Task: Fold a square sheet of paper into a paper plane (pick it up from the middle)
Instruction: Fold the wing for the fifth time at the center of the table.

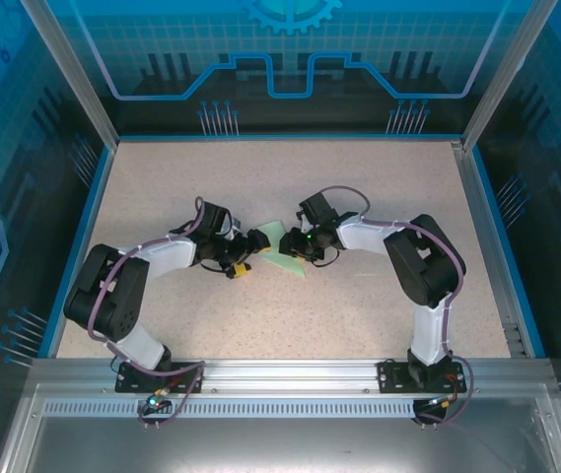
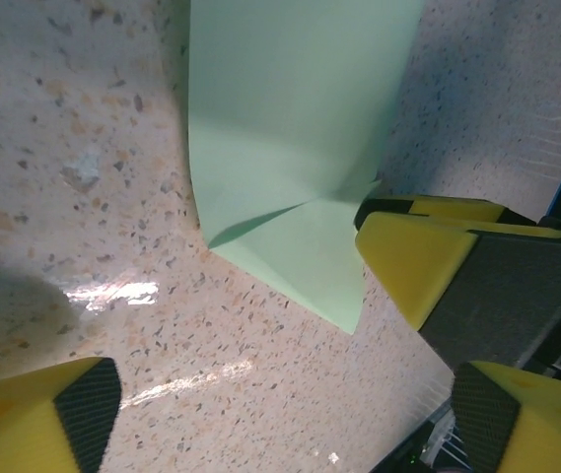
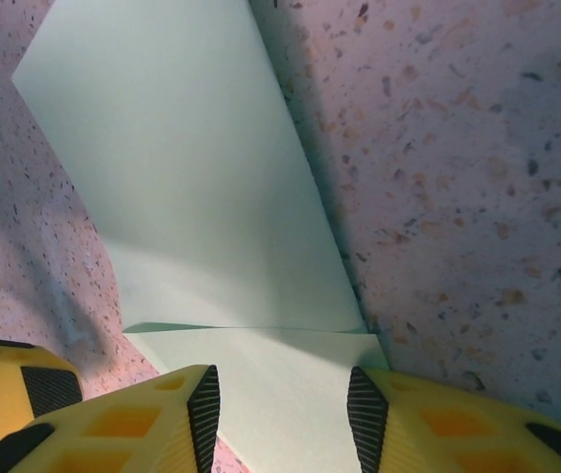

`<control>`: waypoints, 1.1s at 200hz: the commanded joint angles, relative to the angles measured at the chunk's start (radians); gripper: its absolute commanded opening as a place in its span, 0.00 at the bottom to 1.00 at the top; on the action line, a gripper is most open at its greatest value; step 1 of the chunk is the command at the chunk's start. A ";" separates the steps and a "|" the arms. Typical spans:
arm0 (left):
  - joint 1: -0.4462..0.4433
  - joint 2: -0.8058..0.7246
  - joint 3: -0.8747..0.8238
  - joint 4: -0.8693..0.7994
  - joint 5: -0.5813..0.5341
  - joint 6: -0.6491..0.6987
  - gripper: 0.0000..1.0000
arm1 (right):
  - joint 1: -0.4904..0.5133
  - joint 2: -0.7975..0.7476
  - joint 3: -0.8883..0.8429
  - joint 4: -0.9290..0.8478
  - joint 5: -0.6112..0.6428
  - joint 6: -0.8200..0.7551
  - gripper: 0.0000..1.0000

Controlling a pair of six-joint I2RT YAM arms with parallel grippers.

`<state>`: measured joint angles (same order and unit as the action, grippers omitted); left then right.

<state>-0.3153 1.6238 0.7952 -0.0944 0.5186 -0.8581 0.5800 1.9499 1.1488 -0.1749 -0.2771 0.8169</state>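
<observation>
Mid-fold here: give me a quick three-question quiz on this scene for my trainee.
1. True or false: the green paper lies completely flat, with no fold.
2. In the right wrist view, what lies between the right jaws? A) bare table B) green paper C) a cable
3. Fill in: the left jaws, near the paper over the speckled table, are ___.
Key: 1 false; 2 B; 3 open.
</observation>
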 commanded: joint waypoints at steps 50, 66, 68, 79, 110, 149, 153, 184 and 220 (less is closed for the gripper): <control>-0.030 0.090 0.078 0.011 -0.001 -0.102 0.73 | -0.022 0.049 -0.053 0.002 -0.007 0.041 0.41; -0.031 0.107 0.084 0.023 -0.001 -0.111 0.73 | -0.023 0.047 -0.054 -0.001 -0.009 0.037 0.41; -0.031 0.109 0.085 0.023 -0.001 -0.111 0.73 | -0.023 0.047 -0.052 -0.002 -0.009 0.037 0.41; -0.032 0.123 0.096 0.023 0.005 -0.108 0.73 | -0.023 0.049 -0.048 -0.009 -0.012 0.028 0.41; -0.034 0.150 0.132 0.011 0.015 -0.094 0.73 | -0.023 0.055 -0.042 -0.020 -0.016 0.019 0.42; -0.037 0.174 0.168 -0.012 0.020 -0.074 0.73 | -0.022 0.066 -0.036 -0.030 -0.015 0.018 0.41; -0.038 0.181 0.174 -0.020 0.022 -0.069 0.73 | -0.022 0.066 -0.035 -0.031 -0.015 0.017 0.41; -0.045 0.204 0.199 -0.041 0.029 -0.048 0.72 | -0.022 0.068 -0.039 -0.029 -0.011 0.021 0.41; -0.045 0.190 0.198 -0.099 -0.012 -0.038 0.73 | -0.022 0.073 -0.045 -0.025 -0.008 0.028 0.41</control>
<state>-0.3500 1.8153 0.9802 -0.1036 0.5201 -0.9249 0.5636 1.9545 1.1316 -0.1406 -0.3172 0.8459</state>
